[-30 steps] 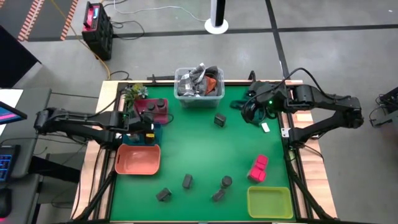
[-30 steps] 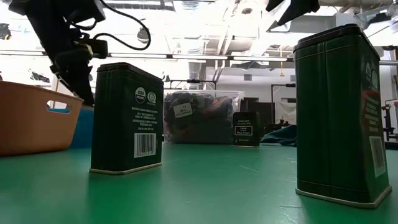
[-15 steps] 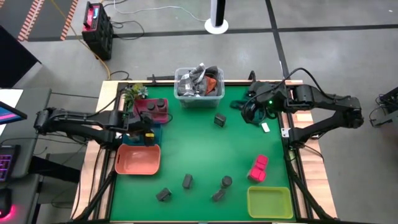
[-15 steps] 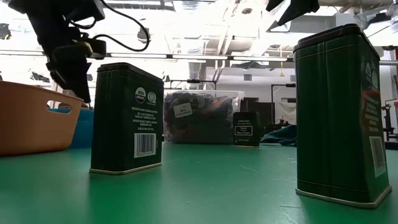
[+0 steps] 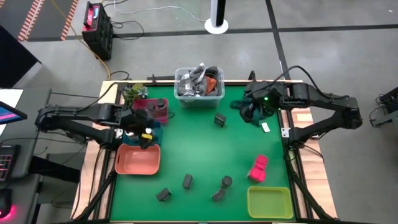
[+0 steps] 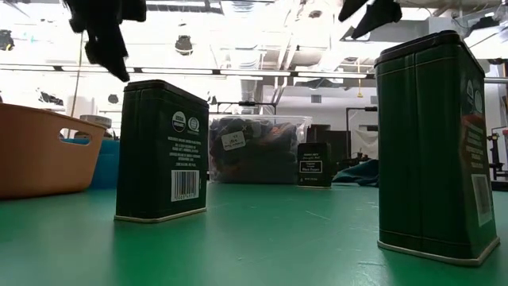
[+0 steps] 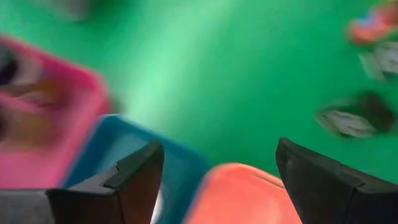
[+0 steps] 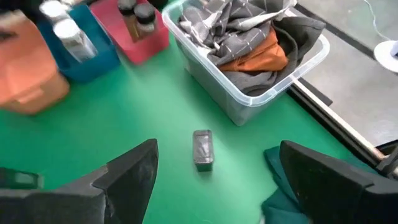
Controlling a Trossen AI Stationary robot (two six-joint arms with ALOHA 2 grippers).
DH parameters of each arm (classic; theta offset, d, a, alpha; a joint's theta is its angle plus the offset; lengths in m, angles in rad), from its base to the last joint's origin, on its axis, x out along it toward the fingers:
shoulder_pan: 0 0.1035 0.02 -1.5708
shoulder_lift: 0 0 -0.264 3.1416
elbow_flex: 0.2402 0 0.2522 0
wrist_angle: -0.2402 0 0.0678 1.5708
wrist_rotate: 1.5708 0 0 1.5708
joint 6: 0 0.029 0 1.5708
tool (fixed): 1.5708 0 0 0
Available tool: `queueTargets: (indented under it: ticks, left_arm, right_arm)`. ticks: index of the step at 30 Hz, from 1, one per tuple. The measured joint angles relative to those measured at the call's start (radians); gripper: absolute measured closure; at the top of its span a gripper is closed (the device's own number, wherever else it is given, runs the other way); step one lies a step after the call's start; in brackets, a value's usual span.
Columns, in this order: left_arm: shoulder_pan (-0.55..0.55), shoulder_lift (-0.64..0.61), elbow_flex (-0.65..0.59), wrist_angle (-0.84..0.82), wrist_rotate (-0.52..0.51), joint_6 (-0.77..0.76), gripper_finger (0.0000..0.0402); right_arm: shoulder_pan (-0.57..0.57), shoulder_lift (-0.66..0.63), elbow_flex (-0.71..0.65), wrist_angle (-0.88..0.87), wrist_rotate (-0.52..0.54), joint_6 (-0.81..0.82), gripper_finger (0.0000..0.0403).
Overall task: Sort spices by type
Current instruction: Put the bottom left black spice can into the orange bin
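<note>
We're maybe a third done: dark round jars [image 5: 156, 105] in the pink tray [image 5: 163, 114], white-topped ones [image 8: 67, 32] in blue, while grey tins [image 5: 187, 181] and pink blocks [image 5: 259, 168] wait, left gripper [image 5: 145, 136] and right gripper [image 5: 249, 112] both spread and empty.

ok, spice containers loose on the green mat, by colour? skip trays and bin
Dark containers: 5
Pink blocks: 2
Total: 7
Small white piece, unclear what it is: not counted.
</note>
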Motion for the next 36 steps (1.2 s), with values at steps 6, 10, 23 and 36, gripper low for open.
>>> queueTargets:
  ticks: [6, 10, 23, 36]
  left_arm:
    - [-0.193, 0.091, 0.079, 0.005, 0.088, -0.109, 0.0105]
    - [-0.335, 0.175, 0.128, 0.038, 0.089, -0.204, 0.0105]
    - [-0.571, 0.451, 0.205, 0.160, 0.053, -0.585, 0.0105]
    - [-0.645, 0.694, 0.381, 0.056, -0.069, -0.747, 0.0111]
  right_arm:
    - [-0.030, 0.070, 0.000, 0.004, -0.011, -0.054, 0.0042]
    - [-0.039, 0.108, 0.000, 0.006, -0.012, -0.088, 0.0042]
    - [-0.102, 0.096, 0.000, 0.006, -0.040, -0.250, 0.0042]
    - [-0.104, 0.088, 0.000, 0.007, -0.109, -0.388, 0.0042]
